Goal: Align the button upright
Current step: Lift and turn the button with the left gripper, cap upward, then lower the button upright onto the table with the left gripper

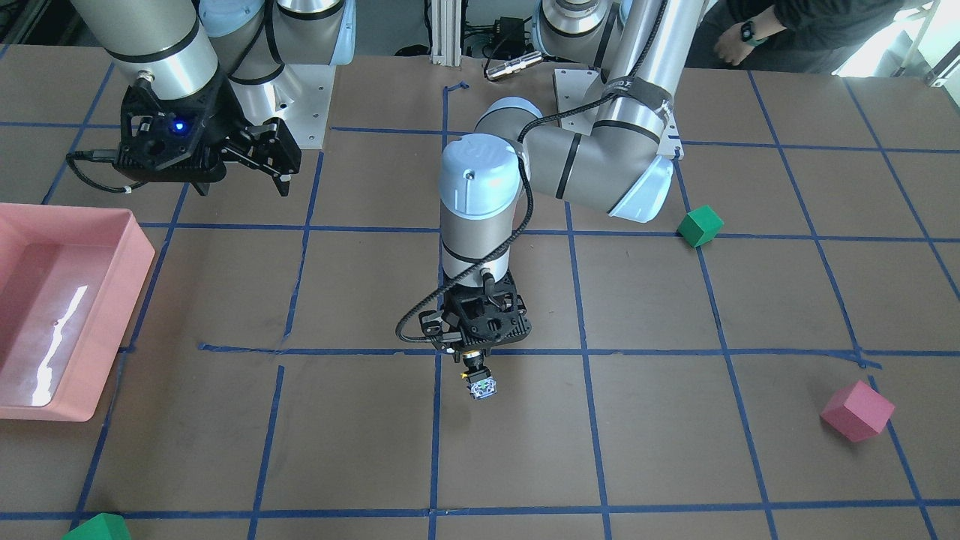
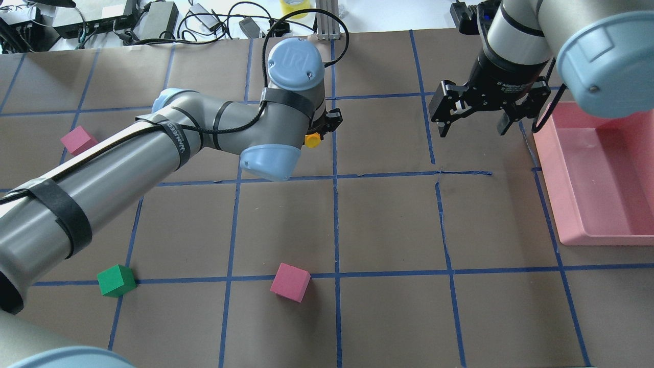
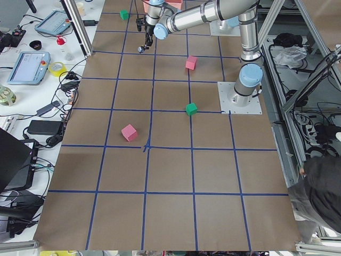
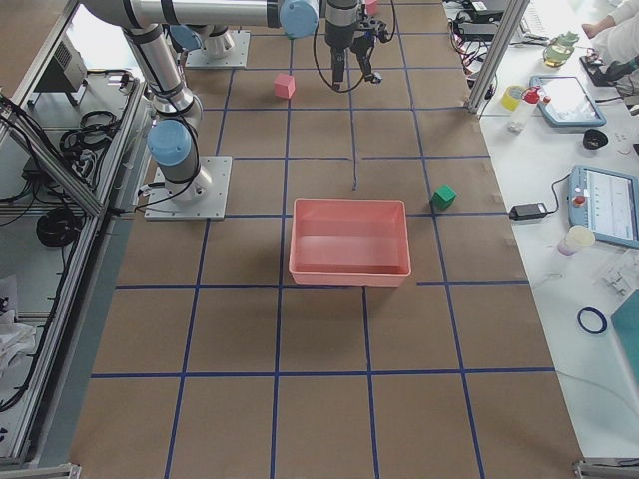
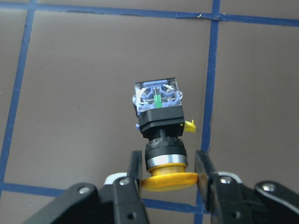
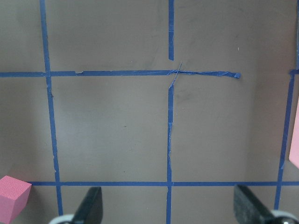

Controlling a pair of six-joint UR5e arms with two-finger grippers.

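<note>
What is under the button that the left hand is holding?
Only bare brown table, with a blue tape line alongside; no other object. The left hand grips its yellow cap, base toward the table. The patch directly behind the base is hidden by the button itself.

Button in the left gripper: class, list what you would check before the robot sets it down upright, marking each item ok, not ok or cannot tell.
1. The left gripper has its fingers clamped on the button by its yellow cap: ok.
2. The base points at the table, cap toward the gripper: ok.
3. Base touching the table: cannot tell.
4. No cube under the button: ok.
5. The right gripper is open, well aside: ok.
</note>
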